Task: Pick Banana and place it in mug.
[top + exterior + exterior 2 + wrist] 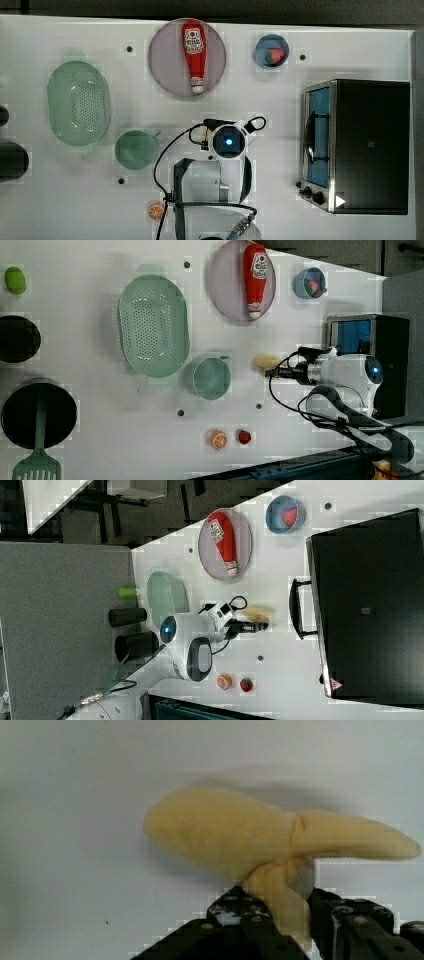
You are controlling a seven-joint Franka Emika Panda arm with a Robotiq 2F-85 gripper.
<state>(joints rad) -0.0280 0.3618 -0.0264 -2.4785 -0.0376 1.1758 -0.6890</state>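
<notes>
The pale-yellow banana (225,835) lies on the white table, and a lobe of it sits pinched between my gripper's (287,915) two black fingers. In the left view the banana (265,361) lies just right of the teal mug (212,378), with my gripper (272,371) reaching it from the left view's right. The right view has the banana (256,613) beside the gripper (256,626). In the top view the mug (135,149) stands upright and empty to the left of my wrist (228,141), which covers the banana.
A pale-green colander (79,102) sits left of the mug. A plate (165,70) holds a ketchup bottle (194,55); a blue bowl (271,51) stands beside it. A toaster oven (357,145) fills the top view's right. An orange slice (218,439) and strawberry (244,437) lie near the edge.
</notes>
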